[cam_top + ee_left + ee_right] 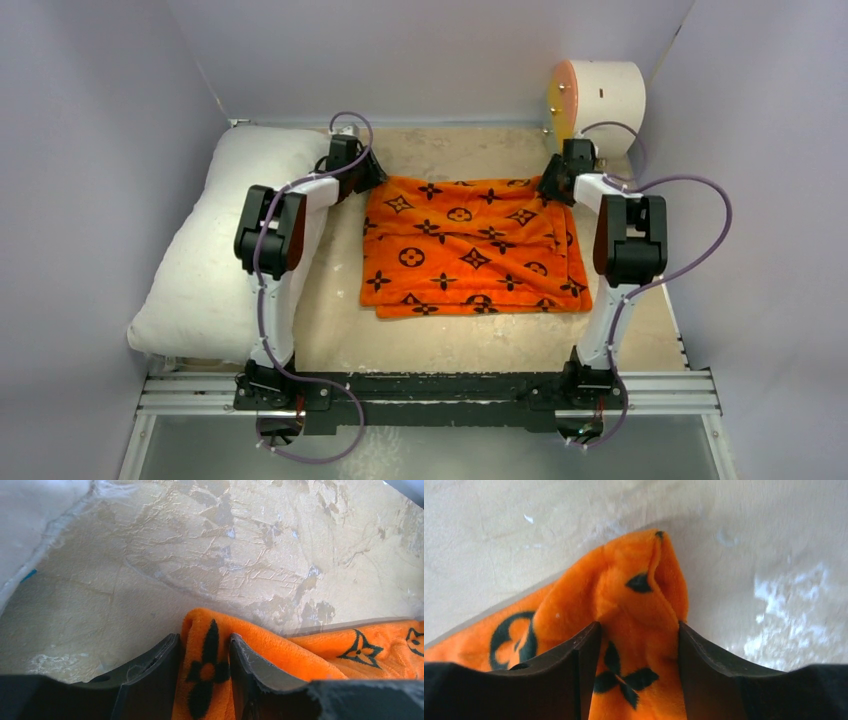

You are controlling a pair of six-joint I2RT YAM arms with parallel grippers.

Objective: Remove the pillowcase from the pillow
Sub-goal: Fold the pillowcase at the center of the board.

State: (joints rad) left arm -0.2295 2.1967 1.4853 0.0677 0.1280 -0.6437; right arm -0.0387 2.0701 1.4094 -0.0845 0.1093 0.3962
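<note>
Looking down on the tabletop (335, 345), you have the pillow (215, 250) lying bare and white along the left edge, its long axis running from the near edge to the far edge, with the left arm's links crossing above it. The pillowcase (470, 250) lies flat and apart from it in the middle of the tabletop, long axis left to right, so the stripping itself reads as done. A white cylinder (610, 95) sits in the far right corner, apart from the cloth. Your left gripper (368, 178) is at the pillowcase's far left corner, jaws narrow and closing on a fold of orange pile. Your right gripper (552, 185) is at the far right corner, jaws set wider with bunched fabric filling the gap. From both sets of jaws the cloth runs toward the near edge, each arm on its own corner, so whatever you do next should be done by both arms together.
</note>
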